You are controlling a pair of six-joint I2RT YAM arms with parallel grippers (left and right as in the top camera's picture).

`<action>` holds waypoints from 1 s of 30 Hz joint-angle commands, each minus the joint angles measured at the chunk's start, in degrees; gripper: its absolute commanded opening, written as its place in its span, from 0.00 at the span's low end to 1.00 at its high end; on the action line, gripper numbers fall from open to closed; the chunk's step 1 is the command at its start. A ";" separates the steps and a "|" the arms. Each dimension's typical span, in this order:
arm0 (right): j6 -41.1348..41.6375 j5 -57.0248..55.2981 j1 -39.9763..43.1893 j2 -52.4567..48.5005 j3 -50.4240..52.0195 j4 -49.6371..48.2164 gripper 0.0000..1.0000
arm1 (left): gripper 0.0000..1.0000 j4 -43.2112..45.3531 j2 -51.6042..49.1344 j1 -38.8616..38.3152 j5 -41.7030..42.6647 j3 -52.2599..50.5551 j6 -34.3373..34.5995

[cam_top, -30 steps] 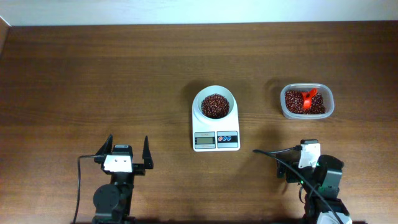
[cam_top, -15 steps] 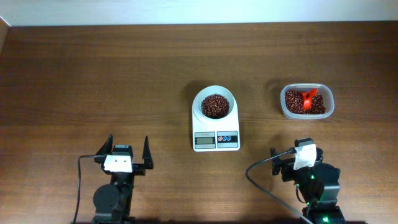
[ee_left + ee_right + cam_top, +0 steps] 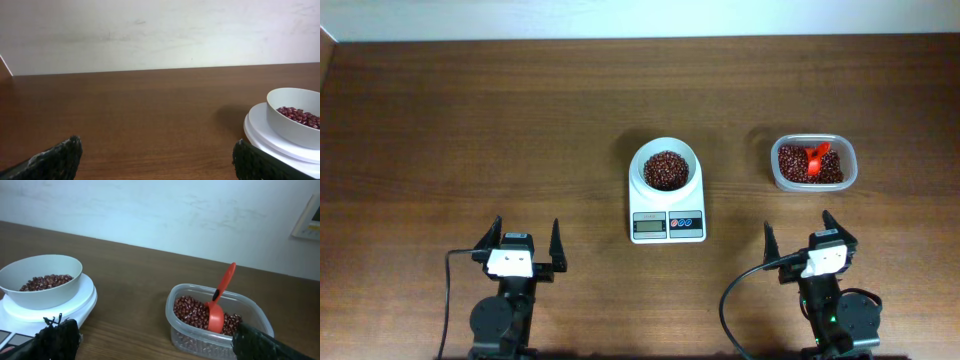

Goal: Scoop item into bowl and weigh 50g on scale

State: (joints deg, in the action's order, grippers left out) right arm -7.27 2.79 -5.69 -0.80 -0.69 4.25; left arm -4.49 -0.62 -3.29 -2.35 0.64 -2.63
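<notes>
The small dark red-brown beans (image 3: 664,170) lay heaped in the round white bowl (image 3: 665,143), which sat on the white rectangular digital scale (image 3: 668,226). More filled the clear plastic tub (image 3: 814,187) right of the scale, with a red plastic scoop (image 3: 816,158) stuck in them. The left gripper (image 3: 527,224) and right gripper (image 3: 797,223) hung wide open and empty on the near side of the scale. I couldn't read the display. To my eye the step was checking the weight. If short, the right gripper would need the scoop's handle.

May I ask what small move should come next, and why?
Probably leave the left gripper and right gripper parked open: the round white bowl on the white rectangular scale already holds red-brown beans, and the red plastic scoop lies in the clear tub.
</notes>
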 commanded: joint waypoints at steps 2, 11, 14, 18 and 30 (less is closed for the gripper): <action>-1.97 -0.48 -0.35 0.61 0.37 0.35 0.99 | 0.99 -0.31 0.33 0.35 0.50 -0.11 -0.92; -1.31 -0.48 -0.33 0.61 0.37 0.26 0.99 | 0.99 -0.28 0.33 0.35 0.50 -0.11 -0.92; -1.31 -0.48 -0.33 0.59 0.37 0.24 0.99 | 0.99 -0.31 0.33 0.35 0.50 -0.11 -0.92; -1.31 -0.48 -0.33 0.59 0.37 0.24 0.99 | 0.99 -0.28 0.33 0.35 0.50 -0.11 -0.94; -1.31 -0.48 -0.28 0.37 0.37 0.22 0.99 | 0.99 -0.31 0.33 0.35 0.50 -0.11 -0.92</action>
State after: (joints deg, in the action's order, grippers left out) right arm -8.80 2.81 -5.69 -0.80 -0.69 4.25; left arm -4.49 -0.62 -3.29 -2.35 0.64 -2.63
